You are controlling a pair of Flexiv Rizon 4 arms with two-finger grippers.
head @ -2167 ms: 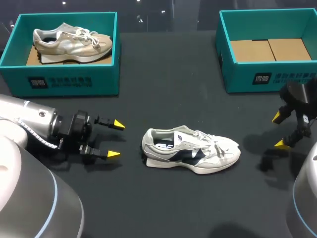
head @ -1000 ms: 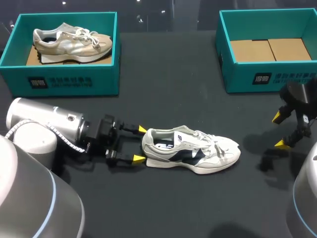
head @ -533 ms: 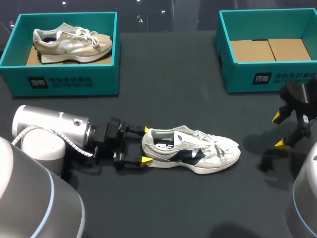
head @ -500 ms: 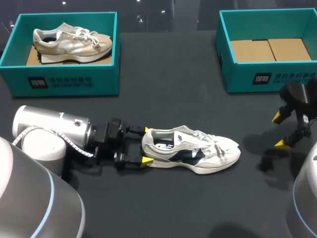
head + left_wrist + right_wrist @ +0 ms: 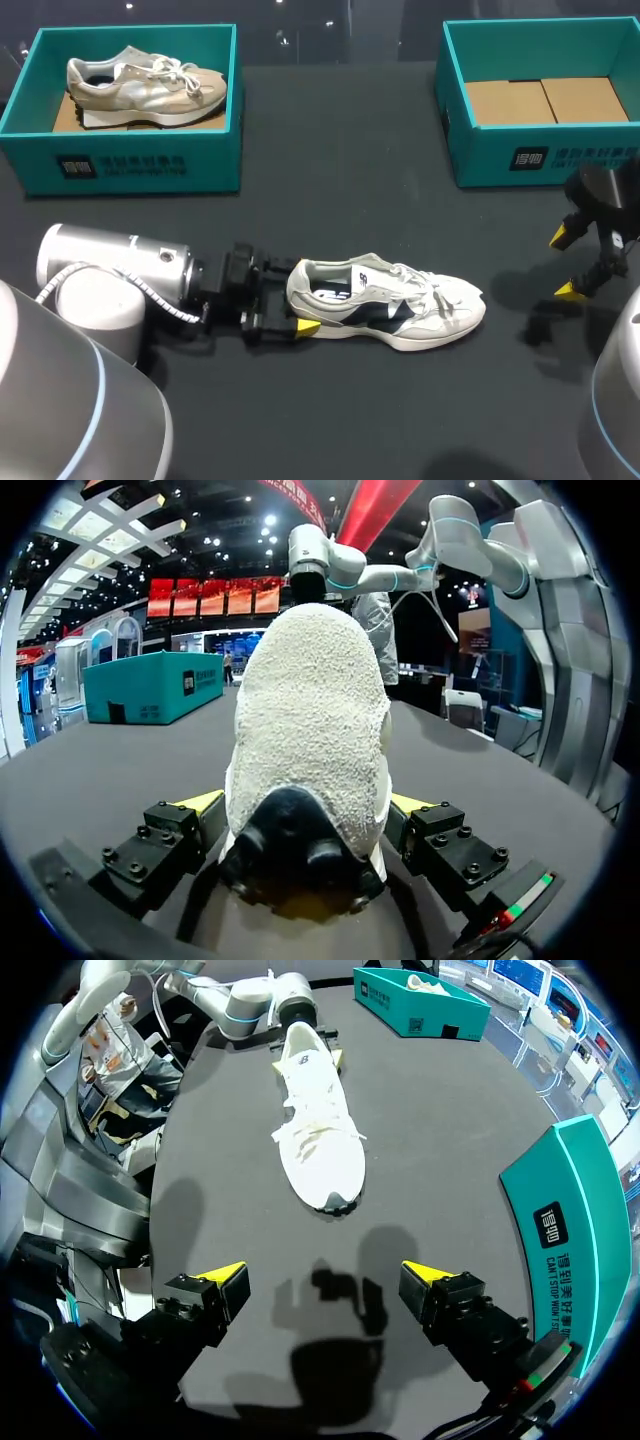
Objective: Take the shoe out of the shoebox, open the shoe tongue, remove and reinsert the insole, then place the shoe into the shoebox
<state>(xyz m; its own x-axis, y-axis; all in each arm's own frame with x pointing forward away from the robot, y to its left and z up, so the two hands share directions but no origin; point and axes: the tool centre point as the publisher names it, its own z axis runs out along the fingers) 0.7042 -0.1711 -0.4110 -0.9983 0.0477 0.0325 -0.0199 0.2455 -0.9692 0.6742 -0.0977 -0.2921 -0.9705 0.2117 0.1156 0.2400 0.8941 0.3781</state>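
- Now left pincer (image 5: 305, 802) has slid forward; its spread fingers (image 5: 172, 835) straddle the heel of the shoe (image 5: 385, 303), not clamping.
- Shoe lies unmoved on the counter (image 5: 350, 180).
- Right pincer (image 5: 322, 1272) stays released, shoe well ahead.

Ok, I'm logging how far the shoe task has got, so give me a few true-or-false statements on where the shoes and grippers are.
1. The white shoe lies on the table, outside both boxes. True.
2. The right box holds a shoe. False: only its cardboard bottom shows; the beige shoe is in the left box.
3. The left gripper is at the white shoe's heel. True.
4. The right gripper is shut on the shoe's toe. False: it is open and apart from the shoe.
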